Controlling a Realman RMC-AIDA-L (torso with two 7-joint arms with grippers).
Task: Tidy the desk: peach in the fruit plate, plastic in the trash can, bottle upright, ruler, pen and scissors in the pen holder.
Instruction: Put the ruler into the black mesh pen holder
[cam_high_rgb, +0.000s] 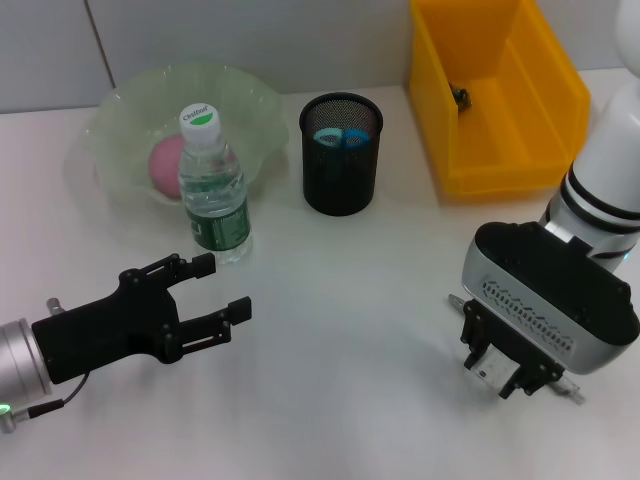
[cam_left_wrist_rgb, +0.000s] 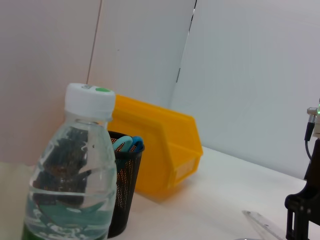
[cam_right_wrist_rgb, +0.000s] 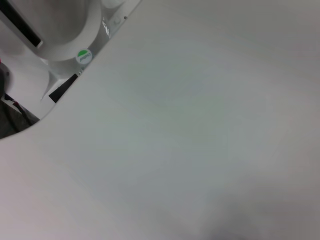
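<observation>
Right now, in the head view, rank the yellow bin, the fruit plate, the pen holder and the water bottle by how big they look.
1. yellow bin and fruit plate: similar spread, too close to rank.
2. water bottle and pen holder: the bottle looks taller, the holder wider, and the bottle stands nearer the camera, so their order is unsure.

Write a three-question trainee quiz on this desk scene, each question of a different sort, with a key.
1. True or false: the bottle stands upright.
2. Multiple choice: the peach lies in A) the yellow bin, B) the fruit plate, C) the pen holder.
3. Fill in: the left gripper is ____, near the bottle.

Key: 1 true; 2 B; 3 open. The right gripper hangs low over the table.
</observation>
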